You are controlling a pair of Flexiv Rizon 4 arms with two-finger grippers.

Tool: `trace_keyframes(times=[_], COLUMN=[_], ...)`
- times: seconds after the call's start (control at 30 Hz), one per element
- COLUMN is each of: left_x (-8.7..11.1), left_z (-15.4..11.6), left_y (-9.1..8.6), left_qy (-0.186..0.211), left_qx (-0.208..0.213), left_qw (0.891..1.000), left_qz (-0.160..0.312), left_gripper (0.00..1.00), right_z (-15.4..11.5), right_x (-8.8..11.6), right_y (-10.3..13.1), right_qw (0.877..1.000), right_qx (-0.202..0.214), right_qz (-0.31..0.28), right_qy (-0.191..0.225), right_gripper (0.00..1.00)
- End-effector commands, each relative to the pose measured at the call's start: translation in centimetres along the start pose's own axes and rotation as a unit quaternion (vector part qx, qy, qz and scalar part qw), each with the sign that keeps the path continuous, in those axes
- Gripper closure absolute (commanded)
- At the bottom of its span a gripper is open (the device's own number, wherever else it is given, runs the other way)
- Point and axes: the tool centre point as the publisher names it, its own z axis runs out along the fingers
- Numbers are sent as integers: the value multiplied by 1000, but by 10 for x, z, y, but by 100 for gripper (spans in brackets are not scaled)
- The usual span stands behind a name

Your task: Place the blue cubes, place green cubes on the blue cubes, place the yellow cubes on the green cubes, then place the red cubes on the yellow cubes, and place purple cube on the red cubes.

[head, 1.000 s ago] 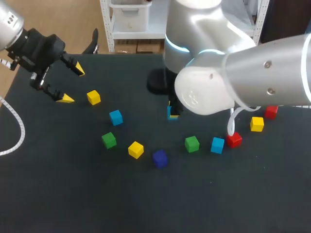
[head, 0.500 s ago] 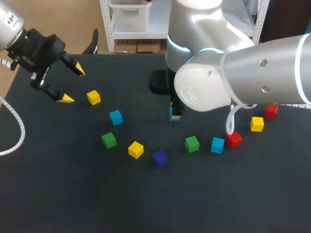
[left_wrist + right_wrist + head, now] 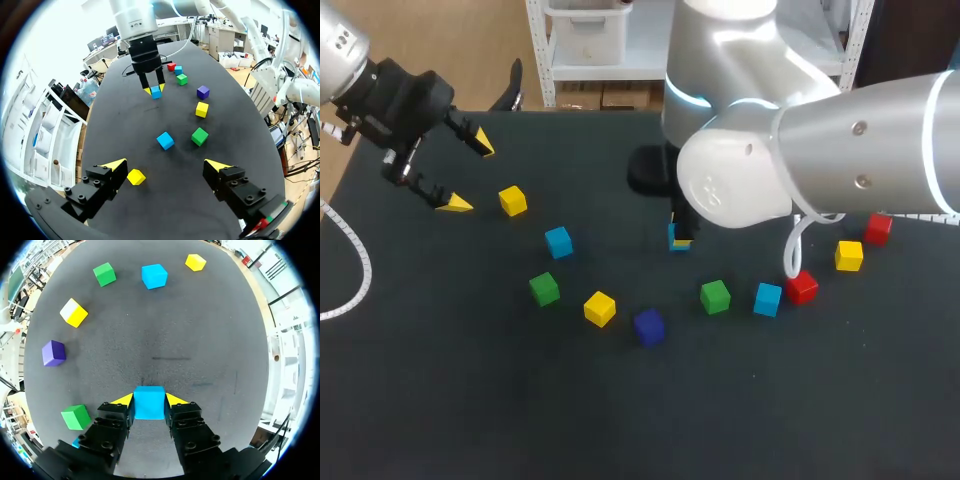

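My right gripper (image 3: 149, 399) is shut on a blue cube (image 3: 149, 407), low over the table's back middle (image 3: 678, 238); the left wrist view shows that same held blue cube (image 3: 156, 92) far ahead. On the table lie two more blue cubes (image 3: 558, 241) (image 3: 767, 298), two green cubes (image 3: 544, 289) (image 3: 715, 296), three yellow cubes (image 3: 513, 200) (image 3: 600, 308) (image 3: 848, 255), two red cubes (image 3: 802, 287) (image 3: 878, 229) and a purple cube (image 3: 648, 326). My left gripper (image 3: 467, 175) stands open and empty at the back left, beside the yellow cube (image 3: 136, 176).
The loose cubes form a loose arc across the dark table (image 3: 470, 400). My right arm's bulky elbow (image 3: 750, 180) hangs over the back middle and hides part of the table. Open table surface lies in front of the arc.
My right arm has shifted slightly to the right with the blue cube in its grip. The left arm and the loose cubes have stayed put.
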Motion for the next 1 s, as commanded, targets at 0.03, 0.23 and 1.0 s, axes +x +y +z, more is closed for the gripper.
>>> trace_keyframes(times=[0.03, 0.23, 1.0], left_x=[0, 0, 0], left_z=[0, 0, 0], left_y=[0, 0, 0], left_qy=[0, 0, 0], left_qx=[-1, -1, -1], left_qw=[1000, 1000, 1000], left_qz=[1, 1, 1], left_gripper=[0, 0, 0], right_z=[1, 1, 3], right_x=[-1, -2, -4], right_y=[-1, -1, -3], right_qw=[1000, 1000, 1000], right_qx=[-2, -3, -9], right_qz=[-1, -1, -1], right_qy=[-1, -1, -3], right_gripper=[100, 100, 100])
